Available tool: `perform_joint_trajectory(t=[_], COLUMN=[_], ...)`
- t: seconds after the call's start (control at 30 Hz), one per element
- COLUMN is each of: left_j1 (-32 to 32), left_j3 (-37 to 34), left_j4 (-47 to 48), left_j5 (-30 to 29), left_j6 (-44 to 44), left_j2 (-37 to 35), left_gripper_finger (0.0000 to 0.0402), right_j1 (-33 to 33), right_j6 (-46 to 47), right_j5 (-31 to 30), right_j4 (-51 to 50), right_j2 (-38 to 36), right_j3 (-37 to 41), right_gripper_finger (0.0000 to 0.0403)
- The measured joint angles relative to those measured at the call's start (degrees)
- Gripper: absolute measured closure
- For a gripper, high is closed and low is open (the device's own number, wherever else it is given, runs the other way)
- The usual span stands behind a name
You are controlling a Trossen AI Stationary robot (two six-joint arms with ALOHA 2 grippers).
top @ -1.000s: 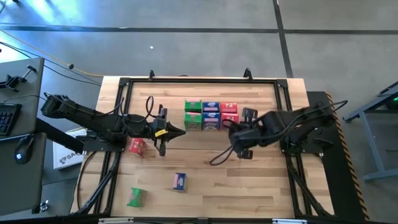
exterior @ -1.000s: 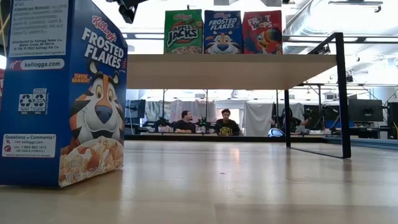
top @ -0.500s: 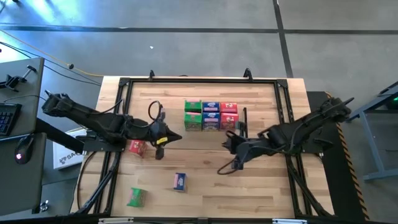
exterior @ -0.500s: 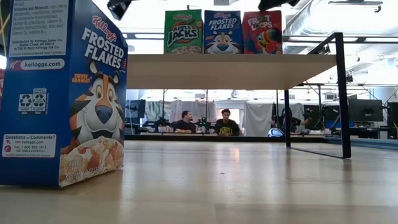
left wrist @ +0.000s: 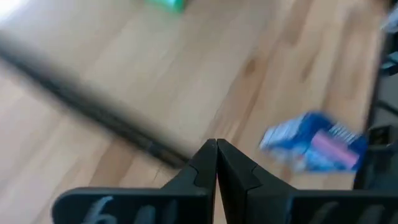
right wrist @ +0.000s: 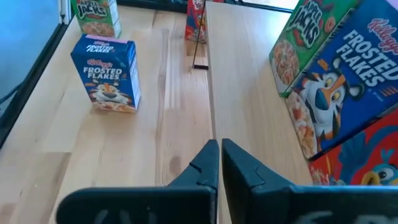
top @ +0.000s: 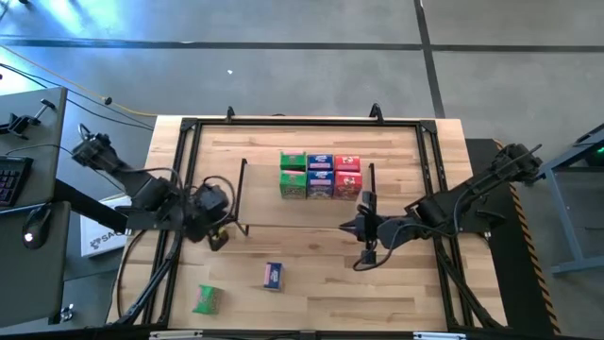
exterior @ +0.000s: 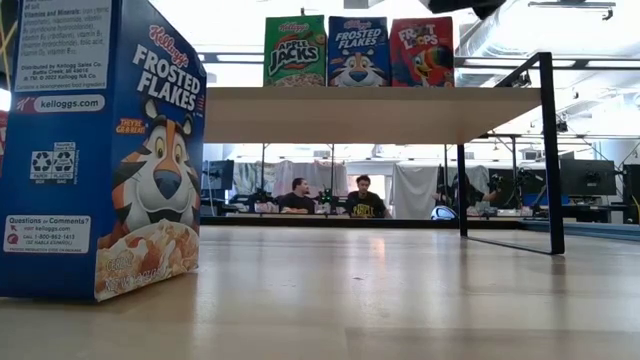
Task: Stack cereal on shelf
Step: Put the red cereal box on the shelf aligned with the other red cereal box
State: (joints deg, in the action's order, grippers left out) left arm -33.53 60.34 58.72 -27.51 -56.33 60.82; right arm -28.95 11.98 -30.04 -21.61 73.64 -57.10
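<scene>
Left arm: reaches in from the left edge, elbow bent; left claw (top: 216,240) near the counter's left side, fingers (left wrist: 208,163) pressed together, holding nothing.

Right arm: extends from the right edge toward centre; right claw (top: 364,257) low, fingers (right wrist: 208,163) closed, holding nothing.

The left arm has pulled back from the middle of the table. The left pincer (top: 215,236), which a second ago hung beside the shelf's (top: 283,198) left end, has swung out towards the table's left edge and now covers the red box that showed there before. The right pincer (top: 363,236) has drawn away from the red boxes (top: 347,176) on the shelf to the near right corner of the shelf, and its fingers have closed together, empty.
</scene>
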Motion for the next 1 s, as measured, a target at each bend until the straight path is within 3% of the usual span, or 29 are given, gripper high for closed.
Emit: perform_joint_trajectory(t=[0.17, 0.33, 0.77, 1.0], left_j1=[-4.73, -6.55, -6.59, -5.22], left_j3=[0.20, 0.20, -1.15, -5.98], left_j4=[16.16, 23.03, 23.31, 22.96], left_j5=[3.82, 7.38, 10.55, 15.34], left_j6=[-16.66, -24.39, -32.28, -34.97], left_j2=[0.02, 0.02, 2.39, 3.55], left_gripper_finger=[0.0374, 0.0318, 0.0149, 0.0116], right_j1=[0.02, 0.03, 0.04, 0.04], right_j6=[-0.41, -0.49, -0.63, -1.46], right_j5=[0.09, 0.11, 1.38, 1.38], right_j4=[0.18, 0.16, 0.13, 0.12], right_j2=[0.03, 0.03, 0.07, 0.10], right_j3=[0.02, 0.02, 0.02, 0.01], right_gripper_finger=[0.0403, 0.0403, 0.0403, 0.0403])
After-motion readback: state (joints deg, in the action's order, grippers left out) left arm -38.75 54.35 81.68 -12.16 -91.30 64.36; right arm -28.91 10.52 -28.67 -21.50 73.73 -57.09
